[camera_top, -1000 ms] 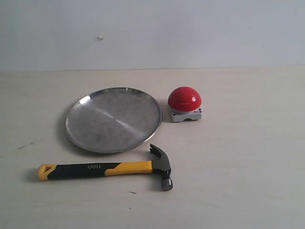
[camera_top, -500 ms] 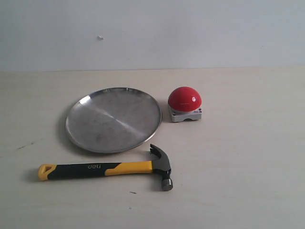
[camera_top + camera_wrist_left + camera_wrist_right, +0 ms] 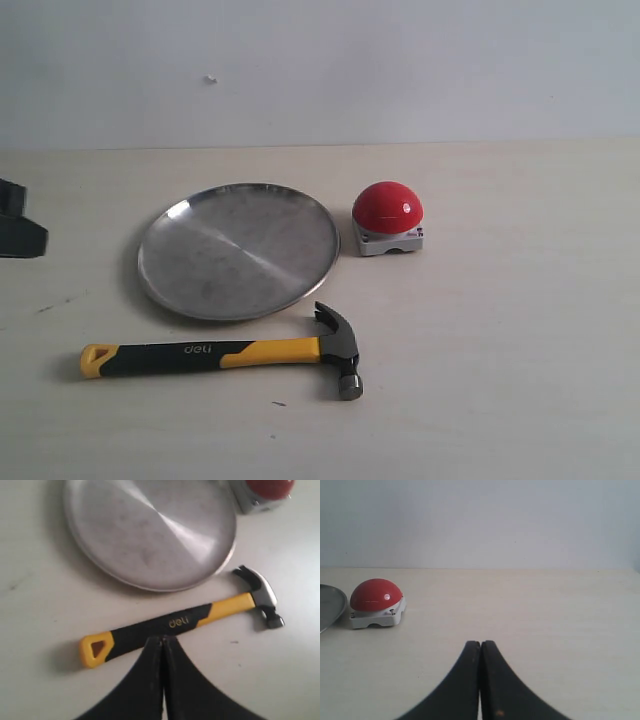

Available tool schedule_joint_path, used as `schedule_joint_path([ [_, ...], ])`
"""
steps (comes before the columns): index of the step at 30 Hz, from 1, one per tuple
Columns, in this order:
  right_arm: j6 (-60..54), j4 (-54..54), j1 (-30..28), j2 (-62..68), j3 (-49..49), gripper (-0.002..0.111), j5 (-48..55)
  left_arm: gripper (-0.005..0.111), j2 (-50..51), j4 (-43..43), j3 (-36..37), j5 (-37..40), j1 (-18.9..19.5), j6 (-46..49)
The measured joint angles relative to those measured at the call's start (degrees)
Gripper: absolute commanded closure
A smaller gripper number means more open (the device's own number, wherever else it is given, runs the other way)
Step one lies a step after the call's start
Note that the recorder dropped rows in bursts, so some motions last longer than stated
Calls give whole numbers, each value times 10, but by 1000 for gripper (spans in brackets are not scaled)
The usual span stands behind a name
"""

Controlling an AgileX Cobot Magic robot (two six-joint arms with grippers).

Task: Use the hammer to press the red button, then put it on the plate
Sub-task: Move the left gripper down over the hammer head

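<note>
The hammer (image 3: 225,354) lies flat on the table in front of the plate (image 3: 238,250), its dark head to the right and its looped yellow end to the left. The red button (image 3: 388,217) stands on its grey base just right of the plate. My left gripper (image 3: 162,639) hangs above the table, shut and empty, its tips still high and to the left of the hammer (image 3: 175,625) and plate. In the exterior view only a dark part of the left arm (image 3: 18,228) shows at the left edge. My right gripper (image 3: 480,643) is shut and empty, well away from the red button (image 3: 375,601).
A pale wooden table (image 3: 520,330) meets a plain white wall behind. Small dark specks mark the table near the hammer. The plate's rim (image 3: 331,606) shows at the edge of the right wrist view.
A dark part of the left arm has come into the exterior view at the left edge. The hammer, plate and button have not moved.
</note>
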Motion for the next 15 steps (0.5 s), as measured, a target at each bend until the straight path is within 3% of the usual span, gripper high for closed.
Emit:
schedule_joint_path([
  [7, 0, 0, 0, 0, 0, 108, 0, 107, 59, 80, -42, 11, -127, 12],
  [15, 0, 0, 0, 0, 0, 108, 0, 107, 95, 283, -70, 23, -267, -83],
])
